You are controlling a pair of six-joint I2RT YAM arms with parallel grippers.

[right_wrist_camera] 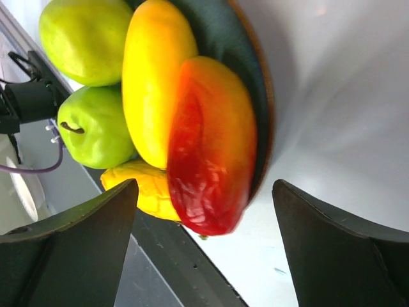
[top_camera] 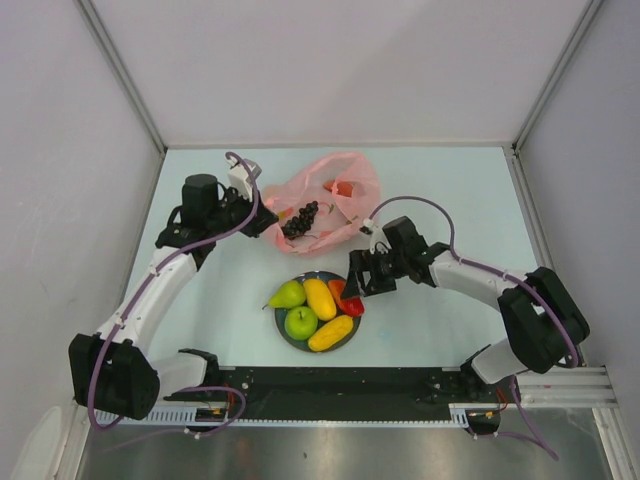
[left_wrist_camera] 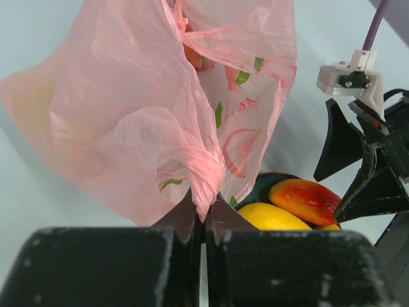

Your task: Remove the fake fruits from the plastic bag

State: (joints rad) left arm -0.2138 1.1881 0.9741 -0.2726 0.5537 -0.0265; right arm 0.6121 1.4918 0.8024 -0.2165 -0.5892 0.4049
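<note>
The pink plastic bag lies at the back of the table, with dark grapes at its mouth and a red piece showing inside. My left gripper is shut on a bunched fold of the bag, with the jaws closed on it. On the dark plate lie a green pear, a green apple, two yellow pieces and a red-orange piece. My right gripper is open and empty over the plate's right edge, with the red-orange piece between its spread fingers.
White walls enclose the table on three sides. The black base rail runs along the near edge, just in front of the plate. The right gripper shows in the left wrist view, beside the plate's rim.
</note>
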